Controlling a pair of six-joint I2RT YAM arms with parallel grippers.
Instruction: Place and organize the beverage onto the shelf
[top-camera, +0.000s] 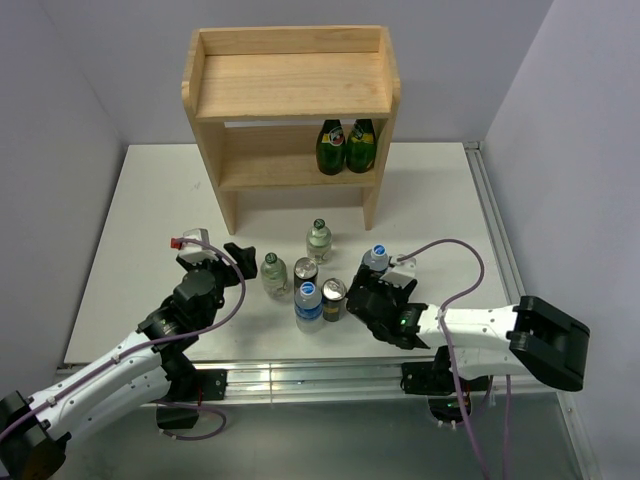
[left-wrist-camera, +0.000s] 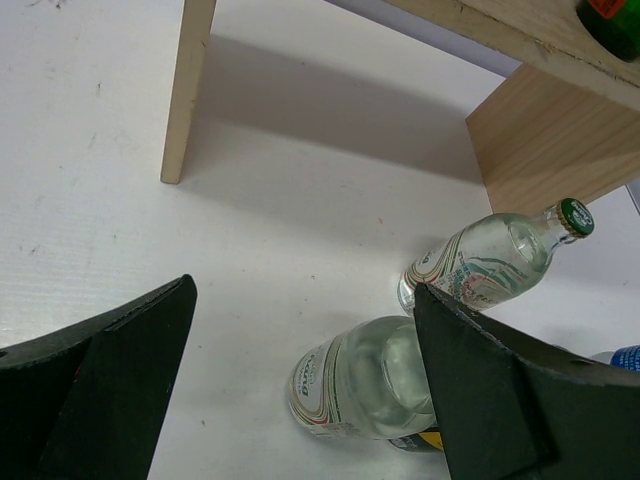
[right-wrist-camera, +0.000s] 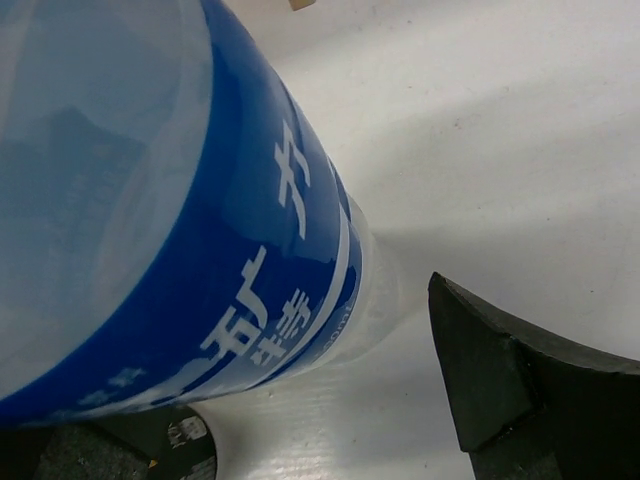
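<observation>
Right gripper (top-camera: 372, 283) gaped wide around a water bottle (right-wrist-camera: 250, 200); all six drinks (top-camera: 305, 270) awaited the twelve o'clock shelf (top-camera: 290, 85), I judged.

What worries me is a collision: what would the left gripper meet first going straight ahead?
Probably the wooden shelf, just ahead of the open left gripper; depth is unclear.
</observation>
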